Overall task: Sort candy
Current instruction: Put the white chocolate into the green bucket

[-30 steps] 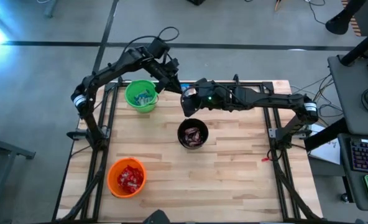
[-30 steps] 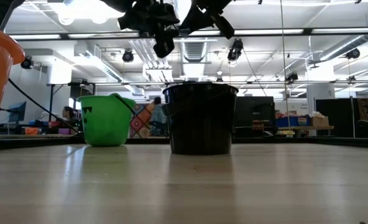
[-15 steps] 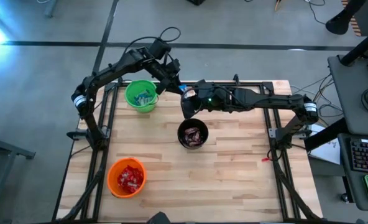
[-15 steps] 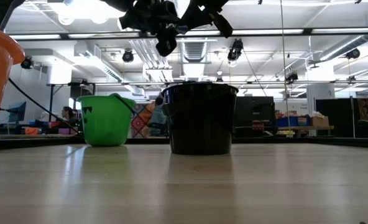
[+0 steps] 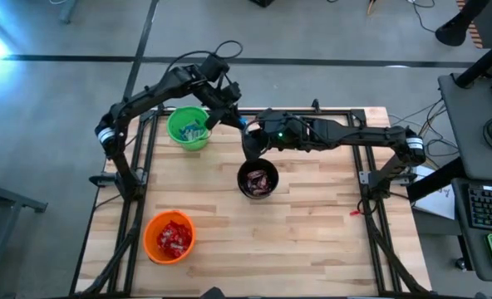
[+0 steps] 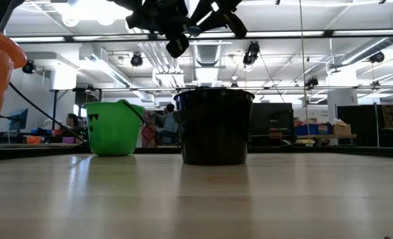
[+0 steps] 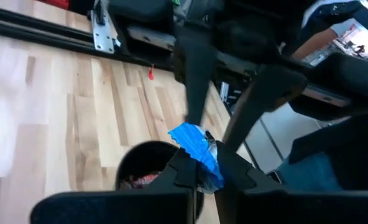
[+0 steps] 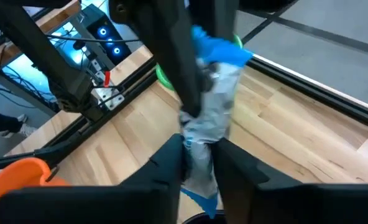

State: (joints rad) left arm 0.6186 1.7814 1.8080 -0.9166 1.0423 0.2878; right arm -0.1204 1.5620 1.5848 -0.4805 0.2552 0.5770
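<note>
One blue-and-white wrapped candy (image 5: 244,123) hangs in the air over the table's far part, between the green cup (image 5: 188,129) and the black cup (image 5: 258,179). My left gripper (image 5: 236,119) reaches it from the far left and is shut on its blue end. My right gripper (image 5: 248,133) comes from the right and has the candy's other end between its fingers. Both grippers (image 6: 183,26) are well above the cups' rims. The green cup holds blue candy, the black cup dark candy, and the orange cup (image 5: 169,237) red candy. My left gripper (image 7: 199,169) pinches the candy's crimped blue end (image 7: 193,144) between its two fingers, slanting in from the table's far left. The candy is lifted clear of the table and the cups. My right gripper (image 8: 199,158) has the silvery-white end (image 8: 201,140) between its two fingers, one on each side. Its fingers (image 8: 183,74) lie roughly along the candy, coming from the opposite side to the left fingers.
All three cups stand upright on the wooden tabletop (image 5: 312,224): green at far left, black in the middle, orange at near left. Bare wood lies to the right and near side. Black frame rails (image 5: 346,114) run along the far edge.
My left gripper has moved a little toward the near right, up to the candy held by my right gripper. My right gripper has stayed in place and begun to open on the candy, which stays in the air.
</note>
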